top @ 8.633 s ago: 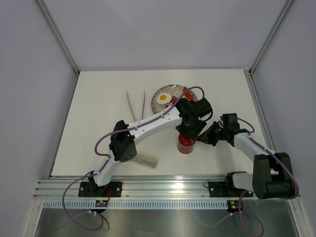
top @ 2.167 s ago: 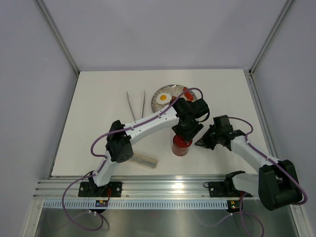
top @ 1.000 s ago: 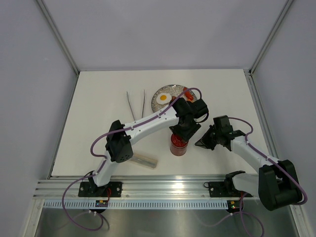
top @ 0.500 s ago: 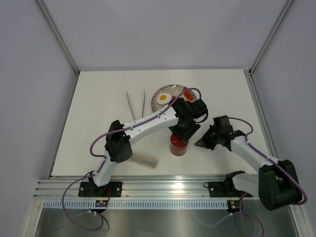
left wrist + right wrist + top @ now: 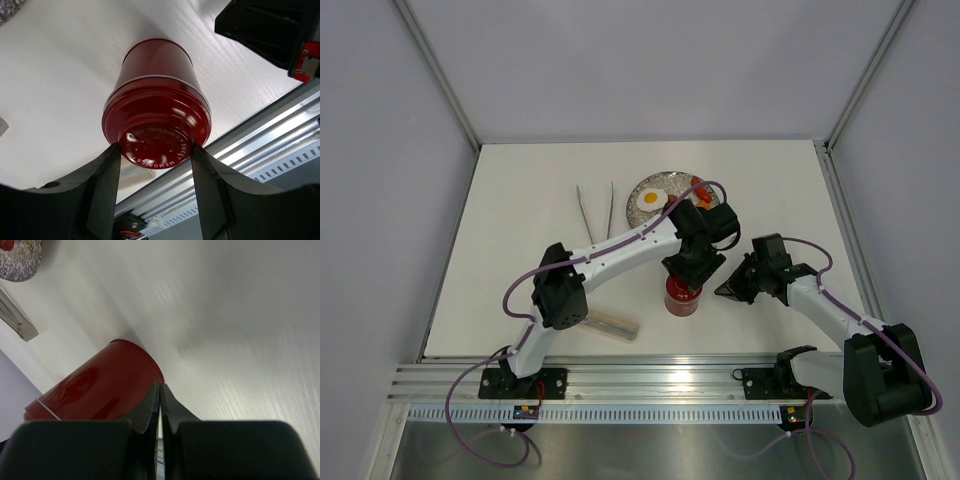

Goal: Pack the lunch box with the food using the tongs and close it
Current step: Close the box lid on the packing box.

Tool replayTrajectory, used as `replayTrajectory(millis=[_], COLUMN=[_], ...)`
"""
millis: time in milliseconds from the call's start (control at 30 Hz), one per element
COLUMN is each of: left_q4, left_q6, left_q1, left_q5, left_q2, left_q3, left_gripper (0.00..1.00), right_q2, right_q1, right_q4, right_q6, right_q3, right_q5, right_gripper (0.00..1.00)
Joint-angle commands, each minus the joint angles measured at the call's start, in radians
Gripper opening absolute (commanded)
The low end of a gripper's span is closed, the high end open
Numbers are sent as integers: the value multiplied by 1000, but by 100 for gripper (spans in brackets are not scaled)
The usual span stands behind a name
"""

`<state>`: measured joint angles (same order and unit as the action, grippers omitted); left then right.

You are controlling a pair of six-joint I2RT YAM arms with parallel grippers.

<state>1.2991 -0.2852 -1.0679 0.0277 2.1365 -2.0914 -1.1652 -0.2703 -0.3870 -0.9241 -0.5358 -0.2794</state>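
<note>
The red lunch box (image 5: 682,300) stands upright on the table in front of the plate, with its round red lid (image 5: 156,120) on. My left gripper (image 5: 686,272) comes down from above and is shut on the lid's raised top, one finger (image 5: 107,185) on each side. My right gripper (image 5: 722,291) is shut and empty, its tip just right of the lunch box (image 5: 95,385) near the base. The silver tongs (image 5: 595,212) lie in a narrow V left of the plate. Food, a fried egg (image 5: 650,198) and a red piece (image 5: 700,190), lies on the plate.
The speckled grey plate (image 5: 670,181) sits behind the left arm's wrist. A pale flat bar (image 5: 610,325) lies near the table's front edge by the left arm's elbow. The metal rail (image 5: 660,385) runs along the near edge.
Since the oldest frame the lunch box has shifted a little left and nearer with my left gripper on it, and the right gripper followed. In the last second almost nothing moved.
</note>
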Motion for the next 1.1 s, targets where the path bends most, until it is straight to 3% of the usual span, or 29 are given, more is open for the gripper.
replayTrajectory(millis=[0, 500, 667, 1067], left_q4=[2, -6, -14, -60], left_q6=[6, 4, 3, -14], left_q1=[-4, -4, -4, -4], left_q5=[-22, -22, -15, 3], left_q2=[39, 48, 37, 0], left_q3=[33, 45, 44, 48], left_gripper=[1, 3, 36, 74], right_q2=[1, 18, 38, 136], right_q1=[-7, -6, -7, -6], right_q4=[20, 16, 2, -118], right_q6=[-1, -1, -1, 24], right_q3=[-1, 10, 8, -38], right_q5=[0, 2, 8, 78], right_gripper=[7, 7, 8, 9])
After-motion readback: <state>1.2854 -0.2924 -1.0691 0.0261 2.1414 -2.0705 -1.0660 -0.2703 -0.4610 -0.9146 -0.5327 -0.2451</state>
